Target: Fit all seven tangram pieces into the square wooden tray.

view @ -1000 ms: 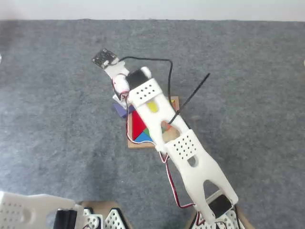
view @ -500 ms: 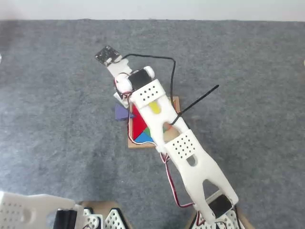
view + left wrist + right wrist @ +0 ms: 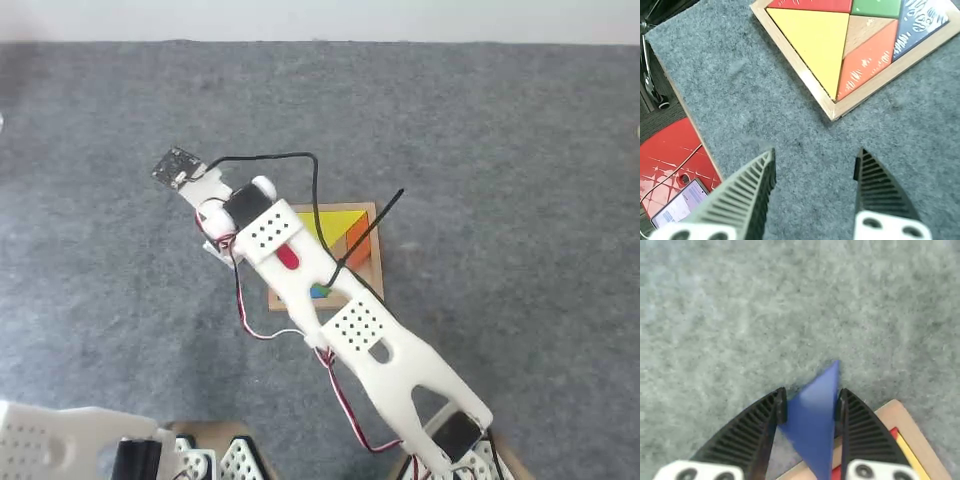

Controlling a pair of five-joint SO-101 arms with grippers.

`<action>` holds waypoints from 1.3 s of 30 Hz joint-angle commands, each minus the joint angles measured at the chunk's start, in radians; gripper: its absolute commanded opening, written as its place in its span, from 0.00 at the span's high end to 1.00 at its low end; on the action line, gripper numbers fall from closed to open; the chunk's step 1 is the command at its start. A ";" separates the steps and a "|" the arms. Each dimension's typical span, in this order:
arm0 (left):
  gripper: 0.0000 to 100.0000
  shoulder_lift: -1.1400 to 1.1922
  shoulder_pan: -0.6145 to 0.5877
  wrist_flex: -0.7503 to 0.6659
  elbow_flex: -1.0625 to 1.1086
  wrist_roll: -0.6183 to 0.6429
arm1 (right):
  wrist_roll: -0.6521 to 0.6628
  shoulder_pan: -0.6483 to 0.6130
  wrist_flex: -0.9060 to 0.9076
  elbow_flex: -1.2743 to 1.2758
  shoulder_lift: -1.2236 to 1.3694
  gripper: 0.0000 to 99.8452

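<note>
Six pieces looked seated in the wooden tray [image 3: 792,55], among them the yellow triangle [image 3: 815,40] and the orange piece [image 3: 867,60], so we judged only the blue triangle [image 3: 812,415] was left. The right hand [image 3: 811,400] was part open around it, just off the tray's corner above the grey bench. The left hand [image 3: 816,155] hung nearby, fingers apart. Since a second earlier the right arm had swung leftward off the tray, uncovering yellow and orange.

blue triangle [image 3: 812,422] — grey mat, yellow triangle [image 3: 815,40] — wooden tray
</note>
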 commanded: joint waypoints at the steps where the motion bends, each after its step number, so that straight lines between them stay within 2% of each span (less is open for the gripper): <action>1: 0.75 -0.080 0.009 -0.017 -0.004 -0.005 | -0.005 0.022 -0.001 -0.044 -0.002 0.83; 17: 0.75 -0.081 0.032 0.005 -0.004 -0.002 | -0.006 0.186 0.162 -0.046 -0.131 0.84; 19: 0.75 -0.081 0.032 0.005 -0.004 -0.002 | -0.003 0.194 0.162 -0.046 -0.150 0.90; 21: 0.75 -0.081 0.032 0.003 -0.007 -0.002 | -0.003 0.197 0.163 -0.043 -0.156 1.00; 23: 0.75 -0.081 0.032 0.002 -0.008 -0.002 | -0.003 0.197 0.166 -0.038 -0.156 0.97; 30: 0.75 -0.081 0.034 -0.020 -0.008 0.000 | -0.002 0.220 0.173 0.000 -0.171 0.99; 34: 0.75 -0.081 0.037 -0.020 -0.008 0.000 | 0.002 0.309 0.174 0.091 -0.262 0.99; 39: 0.75 -0.081 0.063 -0.011 -0.007 0.002 | 0.040 0.407 0.174 0.379 -0.581 0.99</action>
